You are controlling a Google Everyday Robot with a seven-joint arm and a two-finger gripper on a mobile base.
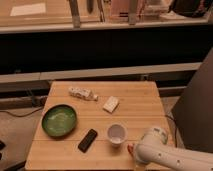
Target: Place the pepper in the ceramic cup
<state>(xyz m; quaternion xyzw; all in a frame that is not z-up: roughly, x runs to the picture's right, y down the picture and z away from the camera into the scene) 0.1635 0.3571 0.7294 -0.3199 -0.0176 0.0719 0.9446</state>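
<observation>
Pepper (130,148) shows as an orange-red tip just right of the cup (117,133), at the gripper (135,157) near the table (140,100) front edge. Whether the gripper grips it cannot be told. Risk: a loose hold drops it off the edge; a low transfer tips the cup.

On the table (145,100), ceramic cup (116,133) sits between device (88,140), left, and end effector (133,152), right.

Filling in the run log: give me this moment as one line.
gripper: at table front-right, right of cup | pepper: at gripper, outside cup | cup: upright, empty | placing: not yet done
</observation>
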